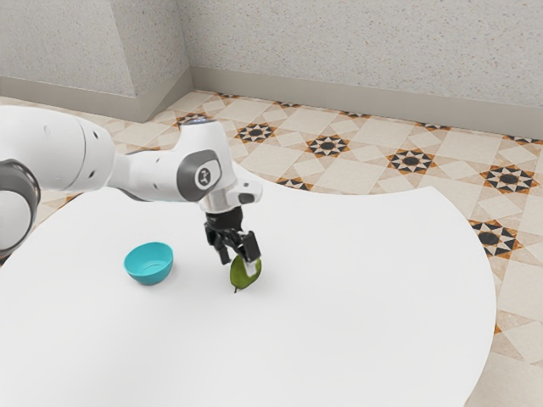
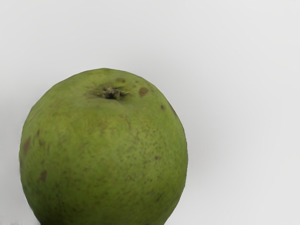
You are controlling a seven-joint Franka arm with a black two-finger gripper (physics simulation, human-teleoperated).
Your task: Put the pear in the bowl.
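Centring evenly over the belly seems the care this grasp wants: my gripper (image 1: 238,265) is spread, the pear (image 1: 241,279) unpinched at its fingertips, and a lopsided squeeze could roll that rounded body. Its mottled green skin carries brown flecks and a puckered, dimpled end. Smooth and turquoise, the round bowl (image 1: 148,270) sits apart from my jaws on the plain white table (image 1: 339,314).

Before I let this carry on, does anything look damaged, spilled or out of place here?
Only minor things: the pear has brown marks on its skin, perhaps natural blemishes or light bruising. The bowl sits upright on the table, and I see no spill or anything askew.
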